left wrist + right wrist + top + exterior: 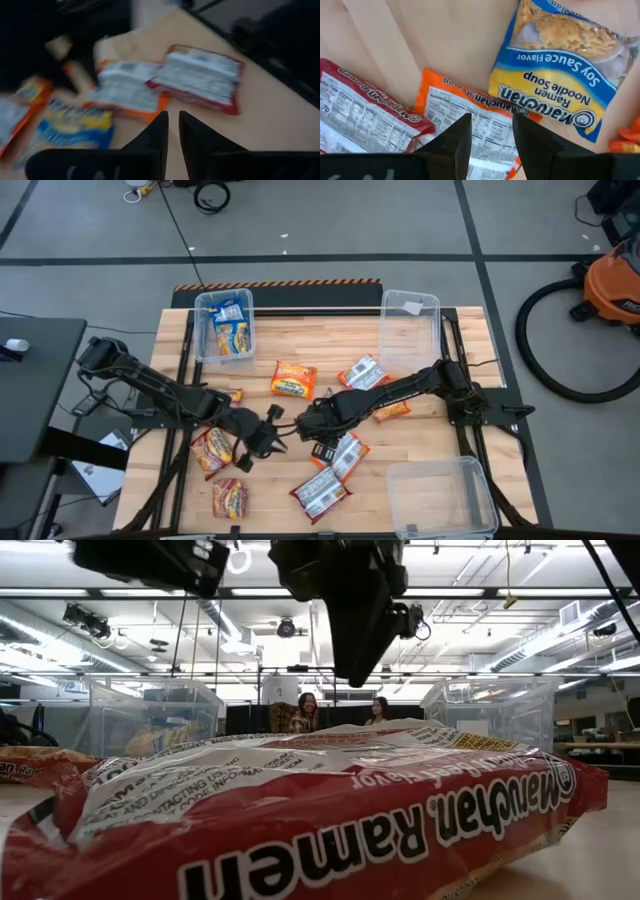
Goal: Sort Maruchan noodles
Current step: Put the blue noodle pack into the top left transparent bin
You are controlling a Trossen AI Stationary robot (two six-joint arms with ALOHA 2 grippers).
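Maruchan noodle packets lie flat and scattered on the wooden table (pixel 420 442). My right gripper (pixel 491 134) hangs open, pointing down, over the white back of an orange packet (pixel 470 117). A red packet (pixel 365 120) and a blue-and-yellow soy sauce packet (pixel 560 75) lie to either side of it. My left gripper (pixel 172 131) is shut and empty. It slants down over bare wood, short of a red packet (pixel 200 77), an orange one (pixel 127 87) and a blue-and-yellow one (pixel 75 127). In the high view the two grippers (pixel 265 430) (pixel 315 425) stand close together at mid-table.
A clear bin (pixel 224 325) at the far left holds blue-and-yellow packets. Two more clear bins stand at the far right (pixel 408 330) and near right (pixel 440 495). Loose packets lie near the front edge (pixel 320 492) (pixel 230 497) and at mid-table (pixel 293 378). People sit beyond the table (pixel 305 712).
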